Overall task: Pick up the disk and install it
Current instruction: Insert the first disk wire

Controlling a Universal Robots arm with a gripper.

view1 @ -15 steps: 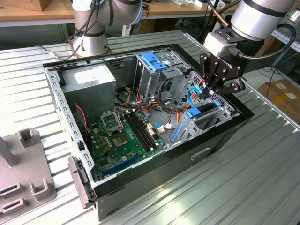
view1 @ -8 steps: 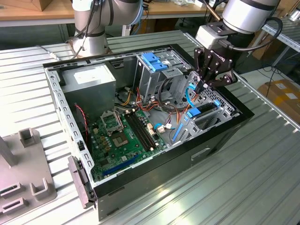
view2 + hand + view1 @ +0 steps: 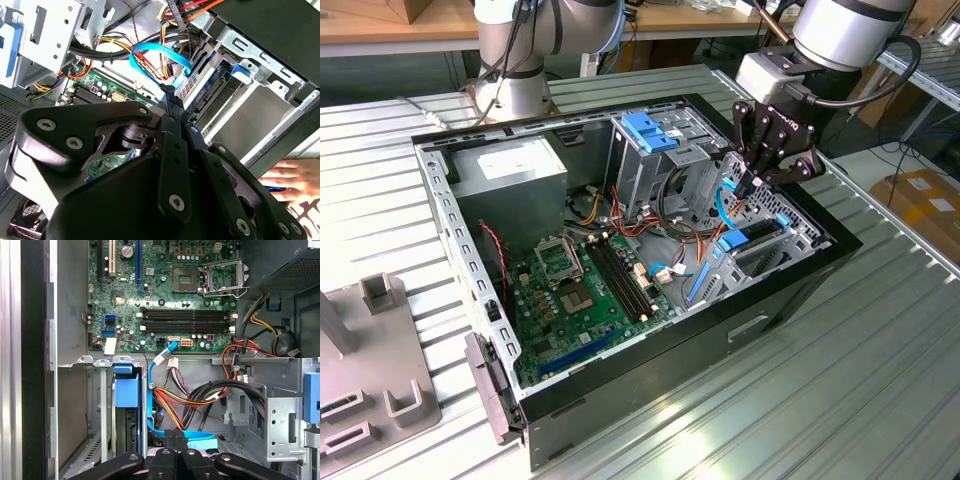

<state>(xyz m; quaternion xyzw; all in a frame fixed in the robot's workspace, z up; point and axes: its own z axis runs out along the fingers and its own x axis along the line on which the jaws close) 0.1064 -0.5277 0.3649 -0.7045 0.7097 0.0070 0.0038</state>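
the open computer case (image 3: 650, 365) lies on the ribbed metal surface (image 3: 840, 400). it holds the motherboard (image 3: 582, 290), a grey power-supply box (image 3: 510, 172) in the far corner, a drive cage with a blue cap (image 3: 645, 135) and loose wire bundles. the disk (image 3: 733, 241) stands on edge in the narrow bay at the case's corner toward the exterior view's right, and its blue carrier (image 3: 125, 389) faces up out of the bay. the claw (image 3: 752, 180) hangs just above that bay, fingers pressed together beside a blue flat cable (image 3: 150, 405); whether they pinch it i cannot tell. bay walls and wires crowd close around it. a hand (image 3: 287, 180) lies just outside the case wall.
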